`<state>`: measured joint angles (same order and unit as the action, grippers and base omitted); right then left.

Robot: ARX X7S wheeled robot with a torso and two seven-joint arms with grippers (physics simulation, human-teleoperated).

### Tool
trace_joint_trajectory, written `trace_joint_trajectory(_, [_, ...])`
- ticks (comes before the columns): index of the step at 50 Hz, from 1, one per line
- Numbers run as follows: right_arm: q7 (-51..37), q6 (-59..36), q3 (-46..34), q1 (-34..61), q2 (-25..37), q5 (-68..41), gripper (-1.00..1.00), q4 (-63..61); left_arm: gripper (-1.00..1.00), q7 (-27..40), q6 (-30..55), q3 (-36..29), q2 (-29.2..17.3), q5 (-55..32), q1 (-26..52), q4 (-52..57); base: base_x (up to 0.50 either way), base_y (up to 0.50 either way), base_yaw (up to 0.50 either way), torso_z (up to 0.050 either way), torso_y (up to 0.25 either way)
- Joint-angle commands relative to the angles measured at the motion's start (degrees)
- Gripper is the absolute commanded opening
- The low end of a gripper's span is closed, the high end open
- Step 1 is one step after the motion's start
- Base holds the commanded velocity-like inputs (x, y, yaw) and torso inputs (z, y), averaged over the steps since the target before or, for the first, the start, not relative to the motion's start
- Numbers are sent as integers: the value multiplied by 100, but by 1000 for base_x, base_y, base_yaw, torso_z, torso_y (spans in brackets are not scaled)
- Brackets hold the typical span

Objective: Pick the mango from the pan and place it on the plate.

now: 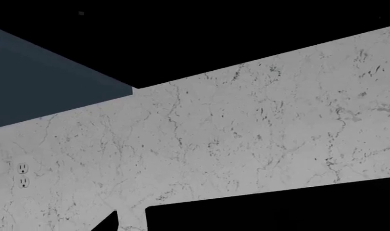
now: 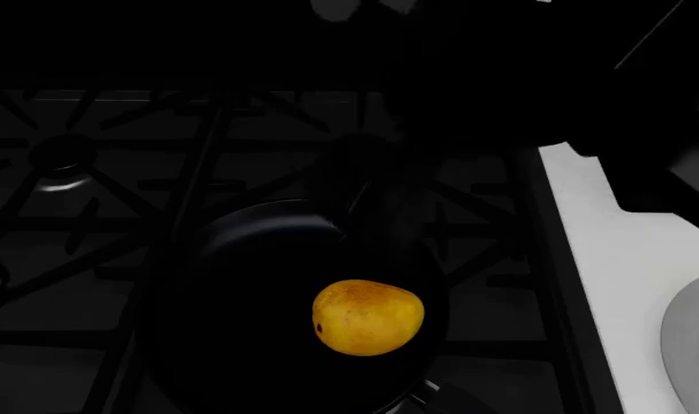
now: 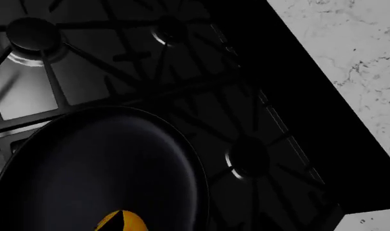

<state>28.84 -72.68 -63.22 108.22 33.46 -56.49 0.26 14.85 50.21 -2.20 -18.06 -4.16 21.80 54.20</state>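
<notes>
Mango (image 2: 368, 316): yellow-orange skin with a darker orange blush and one small dark spot on its side. Pan (image 2: 269, 345): uniformly black, with a faint grey sheen along its rim. Stove grates (image 2: 119, 198): black bars over a dark grey cooktop with pale glints at the burners (image 3: 33, 36). Table (image 2: 625, 250): plain white. Plate (image 2: 692, 345): flat light grey. Wall (image 1: 246, 139): white marble pattern with fine dark grey veins, carrying a white outlet (image 1: 23, 174). Panel (image 1: 41, 82): muted blue-grey.
</notes>
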Motion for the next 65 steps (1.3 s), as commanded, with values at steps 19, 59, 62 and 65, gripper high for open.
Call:
trace_joint_trajectory(19, [1141,859,-566,-15,268,309,100,-392,100,187,-153,-28,49,33,-159,-97,0,0,0,0,0])
trace_joint_trajectory(59, [1423,1263,-921,-442,122,527,100,-219,100,298,327,32,56,-111,2,164,0,0,0,0,0])
trace_joint_trajectory(62, [1435,1272,-960,-447,117,565,100,-193,100,321,48,36,57,-80,-181,43,0,0,0,0,0])
trace_joint_trajectory(65, [1442,1282,-988,-464,98,582,100,-179,100,314,239,42,68,-125,-46,108,0,0,0,0,0])
